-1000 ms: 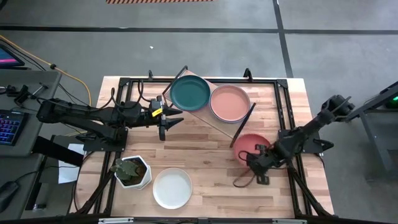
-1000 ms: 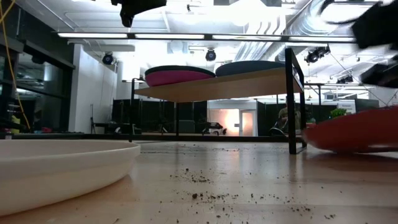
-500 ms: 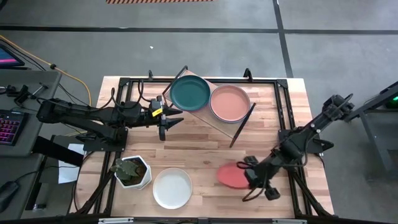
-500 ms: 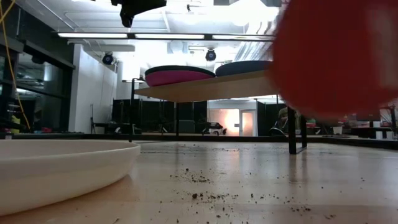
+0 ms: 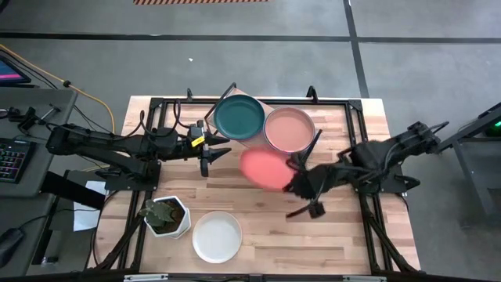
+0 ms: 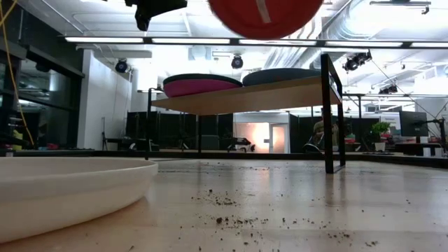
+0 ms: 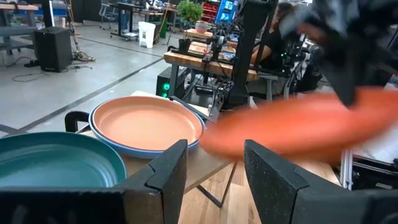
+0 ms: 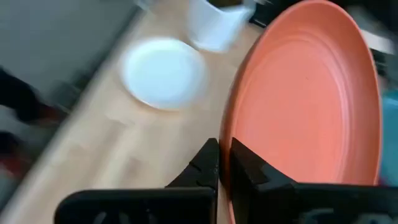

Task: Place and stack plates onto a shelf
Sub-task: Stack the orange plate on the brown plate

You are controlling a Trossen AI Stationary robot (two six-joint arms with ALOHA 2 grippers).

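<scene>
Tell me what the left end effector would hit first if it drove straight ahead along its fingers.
Probably the coral red plate held by the right end effector: it hangs in the air just ahead of the left end effector, in front of the shelf. Depth is unclear, so it might pass underneath.

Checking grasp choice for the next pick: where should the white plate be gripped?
White plate lies flat on the table, so pinch its raised rim. Come from above on the right edge, facing the right pincer; the plant pot crowds its left.
</scene>
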